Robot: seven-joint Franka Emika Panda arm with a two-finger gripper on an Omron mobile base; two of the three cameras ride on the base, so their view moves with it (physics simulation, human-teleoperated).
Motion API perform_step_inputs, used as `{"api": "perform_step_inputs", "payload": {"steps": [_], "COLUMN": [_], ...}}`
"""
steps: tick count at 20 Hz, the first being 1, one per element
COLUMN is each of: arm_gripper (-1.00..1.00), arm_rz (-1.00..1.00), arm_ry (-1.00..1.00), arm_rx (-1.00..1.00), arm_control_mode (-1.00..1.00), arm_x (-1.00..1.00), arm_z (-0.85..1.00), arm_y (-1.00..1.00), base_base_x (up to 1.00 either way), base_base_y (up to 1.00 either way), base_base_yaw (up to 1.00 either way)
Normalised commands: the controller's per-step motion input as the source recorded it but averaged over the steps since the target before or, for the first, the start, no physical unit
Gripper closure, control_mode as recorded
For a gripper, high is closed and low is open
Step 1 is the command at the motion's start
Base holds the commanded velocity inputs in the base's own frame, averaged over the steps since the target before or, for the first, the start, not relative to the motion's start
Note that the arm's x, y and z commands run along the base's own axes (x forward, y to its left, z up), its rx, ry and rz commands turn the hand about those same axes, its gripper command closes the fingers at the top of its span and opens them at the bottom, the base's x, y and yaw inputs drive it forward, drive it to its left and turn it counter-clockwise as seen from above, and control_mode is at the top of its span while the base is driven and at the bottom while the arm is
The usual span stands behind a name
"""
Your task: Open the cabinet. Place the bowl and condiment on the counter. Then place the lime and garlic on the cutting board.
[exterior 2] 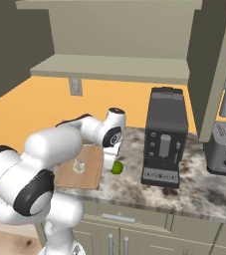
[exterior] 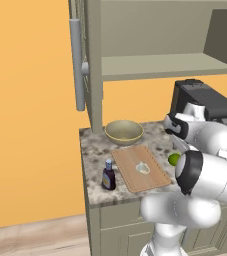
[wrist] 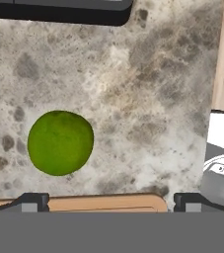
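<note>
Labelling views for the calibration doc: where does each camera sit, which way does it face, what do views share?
Left base view: behind the arm's left, looking forward and down at the mottled grey-and-white stone counter; white arm at lower right.
Right base view: behind its right, facing the black coffee machine; arm at lower left.
Hand view: looks down along the open end effector at the counter.
Shared: small bright green lime and light-brown wooden cutting board.
</note>
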Motion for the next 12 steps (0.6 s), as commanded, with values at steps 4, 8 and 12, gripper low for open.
{"api": "perform_step_inputs", "payload": {"steps": [4,8,12], "arm_gripper": [-1.00,-1.00,-1.00], "arm_rz": [0.00,0.00,0.00], "arm_ry": [0.00,0.00,0.00], "arm_rx": [-0.03,-0.04,-0.02], "arm_control_mode": [-1.00,-1.00,-1.00], "arm_x": [0.02,0.00,0.00], "arm_z": [-0.08,-0.15,-0.14], "arm_y": [-0.01,-0.05,-0.10], "base_base_x": [0.00,0.00,0.00], "base_base_y": [0.00,0.00,0.00], "base_base_yaw": [0.00,0.00,0.00]}}
